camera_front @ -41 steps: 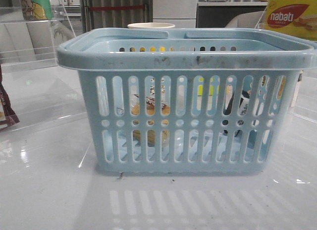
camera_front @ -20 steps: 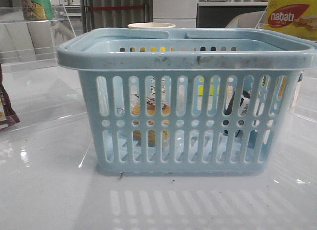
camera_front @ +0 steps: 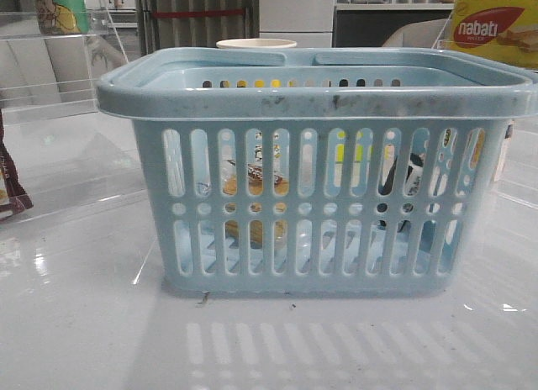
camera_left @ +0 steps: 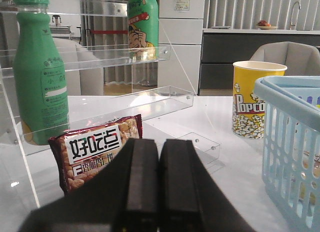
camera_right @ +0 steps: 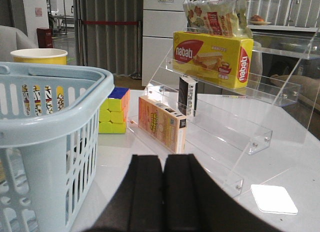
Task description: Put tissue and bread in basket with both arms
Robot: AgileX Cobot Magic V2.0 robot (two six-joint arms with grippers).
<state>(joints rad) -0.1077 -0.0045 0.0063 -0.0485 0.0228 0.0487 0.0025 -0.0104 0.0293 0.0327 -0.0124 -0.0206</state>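
Basket [camera_front: 315, 167]: light blue, slotted, upright on the white bench [camera_front: 84, 323]. Bread [camera_front: 256, 184] and tissue [camera_front: 412, 176]: both inside, glimpsed through the slots, bread toward the left, tissue toward the right. Left end effector [camera_left: 159, 179]: clenched, empty, near a snack bag [camera_left: 95, 149]. Right end effector [camera_right: 163, 189]: clenched, empty, beside the basket.

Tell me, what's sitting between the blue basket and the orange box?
A colorful puzzle cube, in the right wrist view, sits between the basket and the orange box.
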